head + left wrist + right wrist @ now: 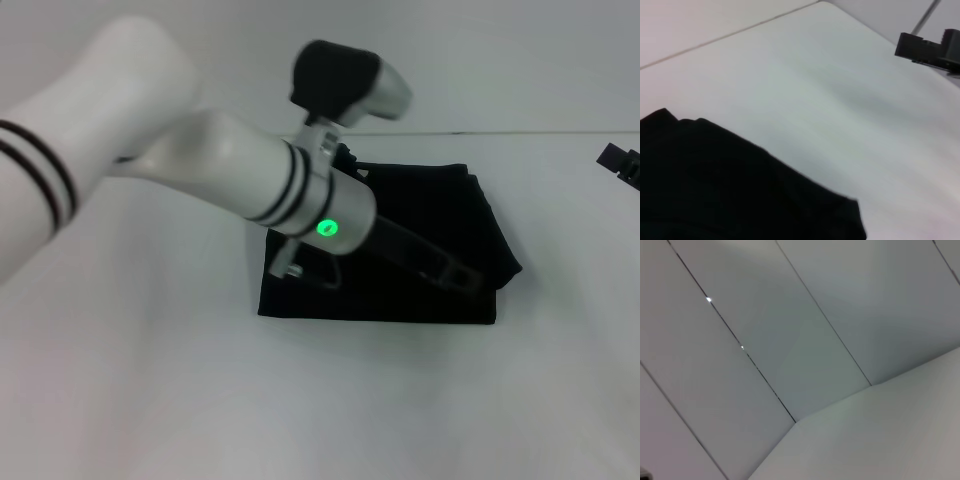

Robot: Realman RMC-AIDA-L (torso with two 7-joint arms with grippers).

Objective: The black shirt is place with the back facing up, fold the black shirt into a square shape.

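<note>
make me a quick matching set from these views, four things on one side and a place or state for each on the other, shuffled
Things:
1. black shirt
2. left tool
3. right tool
4. table

Places or states:
A. at the right edge of the head view, off the cloth
B. white, bare around the cloth
C. folded into a compact, roughly square bundle
D. over the cloth's right part

Pairs: 1-C, 2-D, 3-A, 4-B

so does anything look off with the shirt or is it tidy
Mostly tidy: the shirt lies folded in a rough rectangle on the table. Its right edge bulges unevenly instead of lying straight. The left gripper is over it; the right gripper sits at the far right.
</note>
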